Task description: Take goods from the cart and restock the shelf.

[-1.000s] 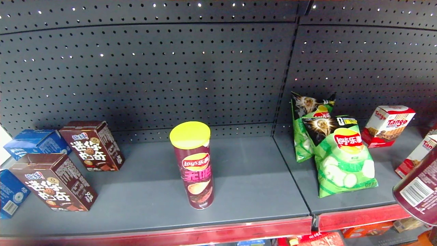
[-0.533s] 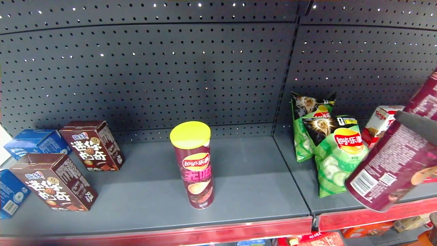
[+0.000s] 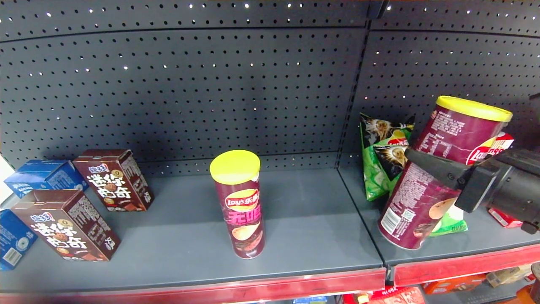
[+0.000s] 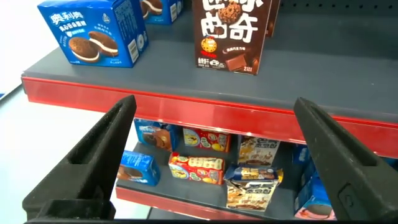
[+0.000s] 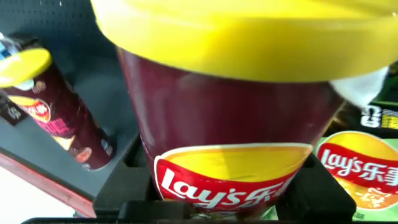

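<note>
one chip can (image 3: pixel 415 204) in right hand (image 3: pixel 435 164)

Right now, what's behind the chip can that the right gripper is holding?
Two green chip bags sit behind the held can, the front one mostly covered by it. A red-and-white box peeks past its lid; the rest is hidden.

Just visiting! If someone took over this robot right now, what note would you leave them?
Right gripper: shut on a purple chip can, tilted, low over the right section of the shelf, in front of the green chip bags.
Left gripper: open, empty, facing the shelf's red front edge.
Done: one matching can stands upright mid-shelf.
Left: set the held can upright, release it, then fetch more goods.
</note>
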Robot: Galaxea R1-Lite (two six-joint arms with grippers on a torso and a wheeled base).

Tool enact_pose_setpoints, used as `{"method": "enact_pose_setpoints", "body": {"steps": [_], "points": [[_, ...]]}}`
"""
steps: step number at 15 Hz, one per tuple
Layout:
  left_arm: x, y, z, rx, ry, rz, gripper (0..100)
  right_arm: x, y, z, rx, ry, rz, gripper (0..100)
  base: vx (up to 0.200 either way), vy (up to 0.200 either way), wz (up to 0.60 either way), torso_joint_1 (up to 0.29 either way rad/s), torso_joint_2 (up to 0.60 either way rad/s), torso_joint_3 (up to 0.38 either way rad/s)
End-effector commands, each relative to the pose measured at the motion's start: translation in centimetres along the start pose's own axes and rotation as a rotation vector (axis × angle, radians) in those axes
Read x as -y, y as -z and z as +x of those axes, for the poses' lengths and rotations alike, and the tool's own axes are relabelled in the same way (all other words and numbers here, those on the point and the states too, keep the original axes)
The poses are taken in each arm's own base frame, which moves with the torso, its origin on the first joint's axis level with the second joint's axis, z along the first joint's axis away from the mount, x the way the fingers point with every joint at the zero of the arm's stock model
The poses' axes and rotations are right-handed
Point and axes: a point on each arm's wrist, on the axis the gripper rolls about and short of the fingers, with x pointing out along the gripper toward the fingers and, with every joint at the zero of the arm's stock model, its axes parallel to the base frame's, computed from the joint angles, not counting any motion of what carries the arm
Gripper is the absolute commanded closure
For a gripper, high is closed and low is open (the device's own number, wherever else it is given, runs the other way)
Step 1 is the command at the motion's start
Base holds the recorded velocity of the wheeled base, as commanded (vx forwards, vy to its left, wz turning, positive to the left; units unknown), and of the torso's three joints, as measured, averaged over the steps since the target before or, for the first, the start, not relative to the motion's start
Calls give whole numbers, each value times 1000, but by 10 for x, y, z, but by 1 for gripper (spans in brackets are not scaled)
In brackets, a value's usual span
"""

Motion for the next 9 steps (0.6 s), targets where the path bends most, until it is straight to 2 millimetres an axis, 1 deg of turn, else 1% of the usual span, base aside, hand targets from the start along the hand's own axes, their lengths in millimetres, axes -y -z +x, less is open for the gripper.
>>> {"method": "enact_pose_setpoints", "body": {"steps": [1,7,9], "points": [[0,0,0,0,-1,0,0,0,4,4,-18,1,0,100,0,0,0,0,0,0],[0,0,0,0,-1,0,0,-1,5,3,-23,-7,1,100,0,0,600,2,2,0],[0,0,0,0,-1,0,0,-1,6,4,-27,-9,1,100,0,0,0,0,0,0]]}}
